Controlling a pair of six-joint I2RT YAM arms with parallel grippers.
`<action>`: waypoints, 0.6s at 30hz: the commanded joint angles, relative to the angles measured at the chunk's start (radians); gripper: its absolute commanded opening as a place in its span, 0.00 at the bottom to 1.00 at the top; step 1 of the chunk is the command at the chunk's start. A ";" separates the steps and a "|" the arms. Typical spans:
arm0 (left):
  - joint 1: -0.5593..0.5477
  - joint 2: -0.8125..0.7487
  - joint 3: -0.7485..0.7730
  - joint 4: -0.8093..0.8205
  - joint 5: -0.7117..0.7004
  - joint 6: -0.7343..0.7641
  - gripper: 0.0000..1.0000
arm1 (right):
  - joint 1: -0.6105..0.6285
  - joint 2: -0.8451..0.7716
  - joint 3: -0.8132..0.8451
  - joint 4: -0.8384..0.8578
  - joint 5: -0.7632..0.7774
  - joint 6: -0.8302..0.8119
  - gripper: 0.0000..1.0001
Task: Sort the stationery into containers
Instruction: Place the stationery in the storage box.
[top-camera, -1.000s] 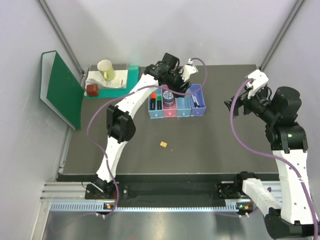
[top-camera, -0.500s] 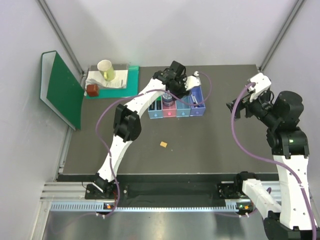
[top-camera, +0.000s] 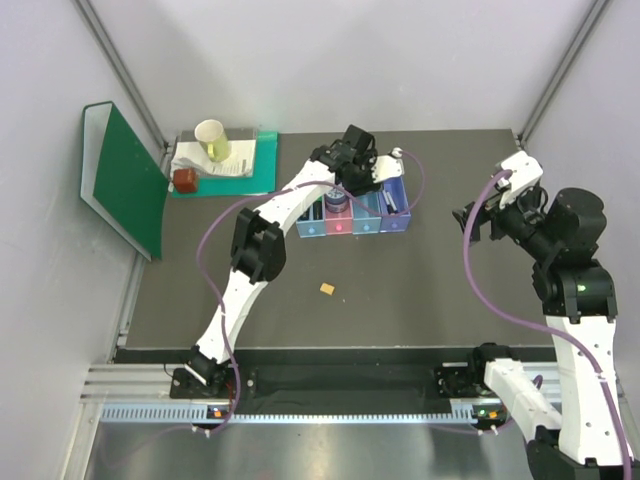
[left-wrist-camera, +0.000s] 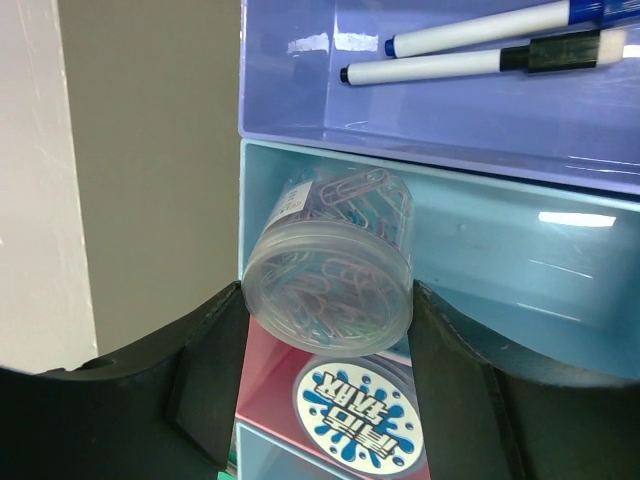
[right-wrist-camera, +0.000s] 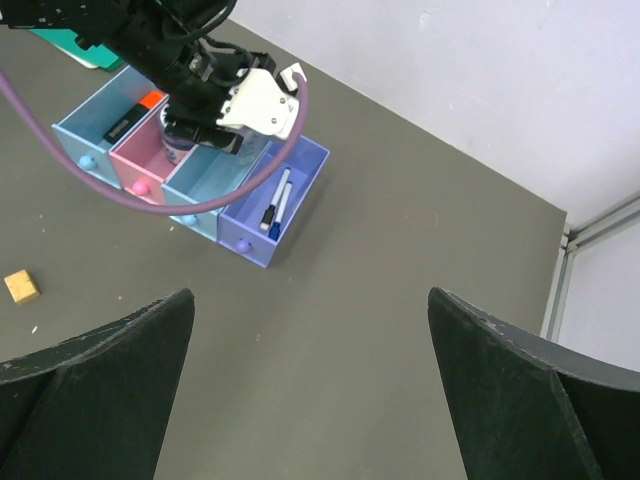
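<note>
The left gripper (left-wrist-camera: 328, 345) is part-open and clamped on the clear round tub (left-wrist-camera: 330, 280) (full of paper clips). It holds the tub tilted over the blue bin (left-wrist-camera: 520, 260), between the purple bin (left-wrist-camera: 300, 100) containing two white pens (left-wrist-camera: 440, 65) and the pink bin (left-wrist-camera: 262, 385) containing the patterned tin (left-wrist-camera: 358, 405). The right gripper (right-wrist-camera: 310, 300) is spread wide, grips nothing and is well apart from the bins, and the tan block (top-camera: 327, 288) lies on the table (top-camera: 420, 290).

The left arm reaches far forward, wrist bent down, its end effector (top-camera: 352, 186) gripping a clear round tub (left-wrist-camera: 330, 290) between both fingers. The right arm stands raised, folded at the elbow, its end effector (right-wrist-camera: 310, 400) spread wide.
</note>
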 joint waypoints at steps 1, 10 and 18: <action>0.000 0.018 0.011 0.041 -0.061 0.037 0.00 | -0.014 -0.015 -0.007 0.024 0.004 0.017 1.00; -0.012 0.021 -0.016 0.092 -0.084 0.023 0.45 | -0.014 -0.030 -0.034 0.034 0.006 0.028 1.00; -0.015 -0.008 -0.061 0.138 -0.084 -0.006 0.85 | -0.014 -0.036 -0.051 0.046 -0.002 0.038 1.00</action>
